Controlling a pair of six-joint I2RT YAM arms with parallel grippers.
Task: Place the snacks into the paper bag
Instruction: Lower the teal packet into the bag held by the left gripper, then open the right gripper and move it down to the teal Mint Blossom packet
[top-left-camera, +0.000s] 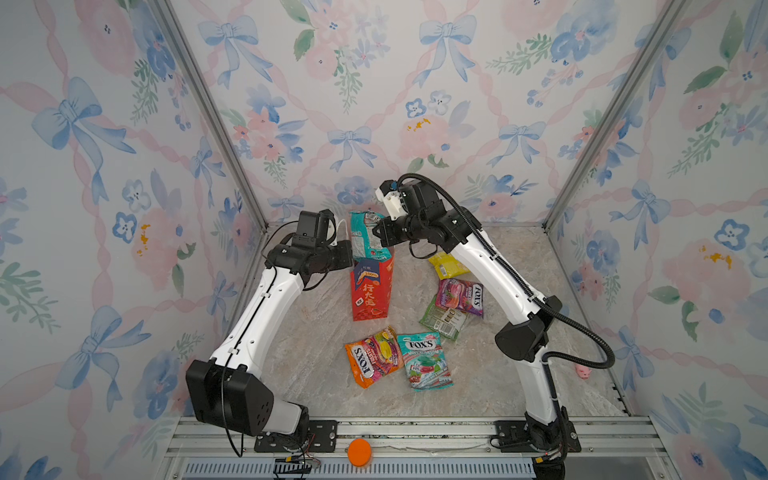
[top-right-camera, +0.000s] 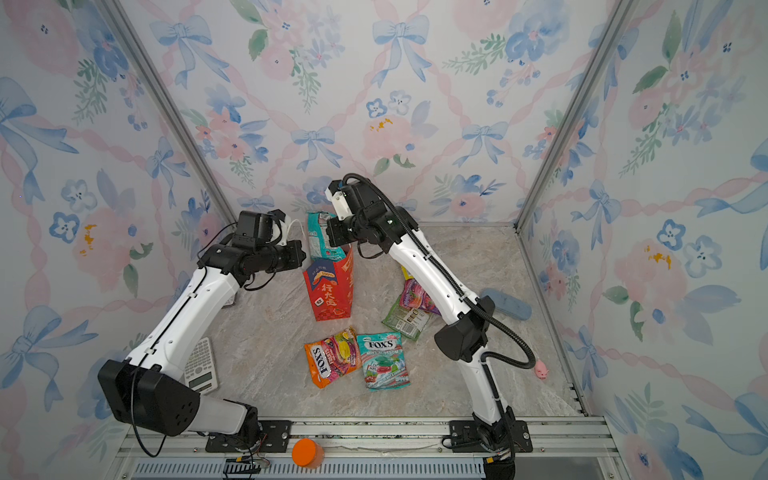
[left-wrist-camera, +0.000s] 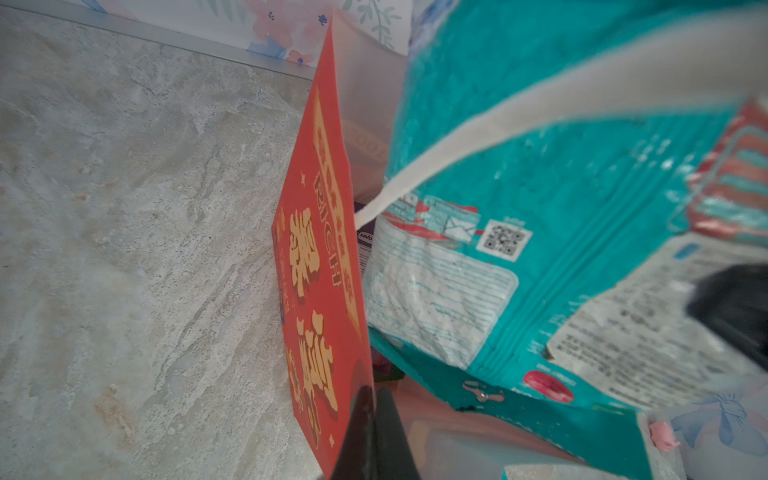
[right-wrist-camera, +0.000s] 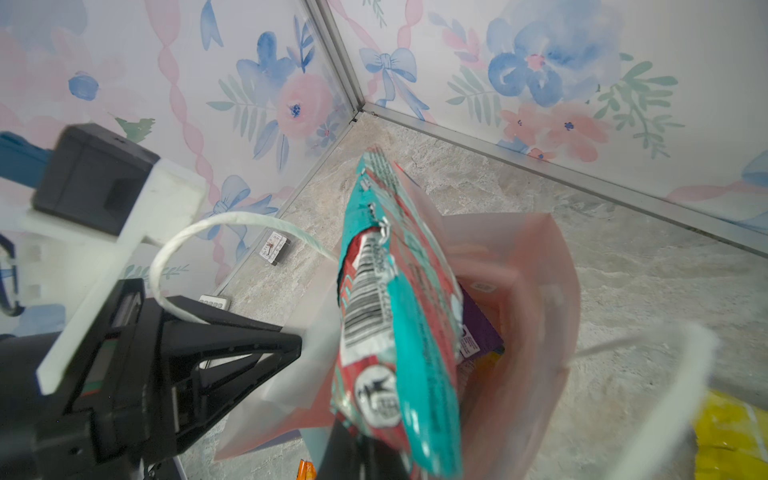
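As left end effector (left-wrist-camera: 373, 394) pinches red bag (top-left-camera: 371, 291), right end effector (top-left-camera: 377, 234) grips teal packet (right-wrist-camera: 400, 332).

The marble-look tabletop (top-left-camera: 316, 353) is carrying a fair bit. The red paper bag (top-left-camera: 371, 291) is standing toward the back. An orange packet (top-left-camera: 372, 357) and a teal packet (top-left-camera: 424, 360) are lying side by side up front. On the right a magenta packet (top-left-camera: 459, 297) is overlapping a green packet (top-left-camera: 442, 322), with a yellow packet (top-left-camera: 446, 265) lying just behind. A calculator (top-right-camera: 201, 365), a bluish-grey cylinder (top-right-camera: 507, 304) and a pink toy (top-left-camera: 584, 372) are sitting out by the edges.
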